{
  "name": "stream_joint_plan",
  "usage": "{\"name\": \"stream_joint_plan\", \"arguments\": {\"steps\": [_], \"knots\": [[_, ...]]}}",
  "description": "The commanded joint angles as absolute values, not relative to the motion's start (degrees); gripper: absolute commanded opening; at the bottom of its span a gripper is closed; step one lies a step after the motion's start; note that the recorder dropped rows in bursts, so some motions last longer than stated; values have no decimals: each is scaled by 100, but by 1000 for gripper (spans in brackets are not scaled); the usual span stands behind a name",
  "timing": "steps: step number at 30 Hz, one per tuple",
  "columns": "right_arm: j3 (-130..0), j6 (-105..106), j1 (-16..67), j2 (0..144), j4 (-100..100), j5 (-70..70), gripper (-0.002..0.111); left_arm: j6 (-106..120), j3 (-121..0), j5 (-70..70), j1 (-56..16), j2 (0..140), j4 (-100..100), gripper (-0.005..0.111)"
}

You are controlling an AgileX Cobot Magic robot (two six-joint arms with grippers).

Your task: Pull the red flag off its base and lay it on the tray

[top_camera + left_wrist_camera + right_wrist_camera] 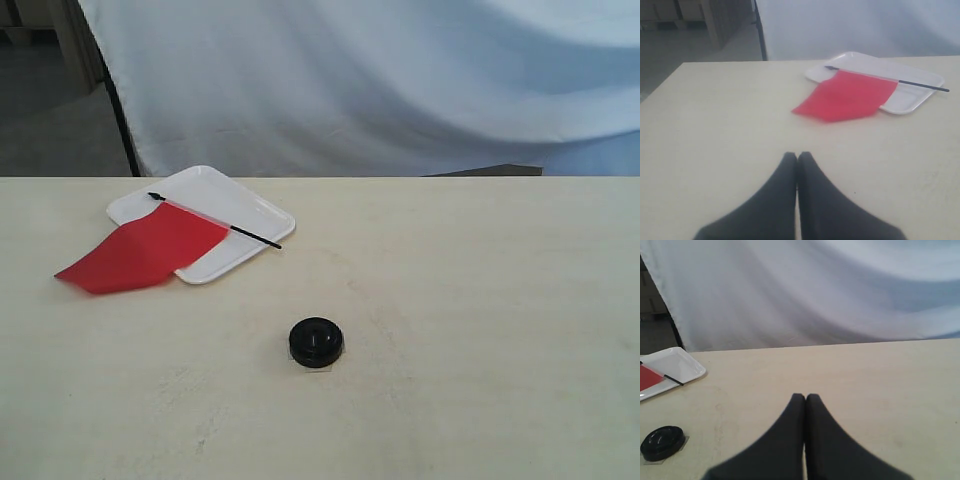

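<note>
The red flag lies on the white tray at the table's back left, its black pole across the tray and its cloth spilling over the tray's near edge onto the table. The black round base stands alone mid-table with nothing in its hole. The left wrist view shows the flag on the tray, well beyond my left gripper, which is shut and empty. My right gripper is also shut and empty, with the base and a tray corner off to its side. Neither gripper appears in the exterior view.
A pale blue-white cloth backdrop hangs behind the table's far edge. A thin black stand leg rises at the back left. The light wooden tabletop stretches wide to the right of the base.
</note>
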State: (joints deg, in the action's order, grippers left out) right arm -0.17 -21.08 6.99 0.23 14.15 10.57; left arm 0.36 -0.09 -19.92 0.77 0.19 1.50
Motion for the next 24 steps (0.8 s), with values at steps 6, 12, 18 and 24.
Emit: {"name": "stream_joint_plan", "arguments": {"steps": [6, 12, 18, 24], "knots": [[0, -2029, 714, 0, 1445, 1149, -1, 0, 0, -1966, 61, 0, 165, 0], [0, -2029, 714, 0, 1445, 1149, -1, 0, 0, -1966, 61, 0, 165, 0], [0, -2029, 714, 0, 1445, 1149, -1, 0, 0, -1966, 61, 0, 165, 0], [0, -2029, 714, 0, 1445, 1149, -1, 0, 0, -1966, 61, 0, 165, 0]]}}
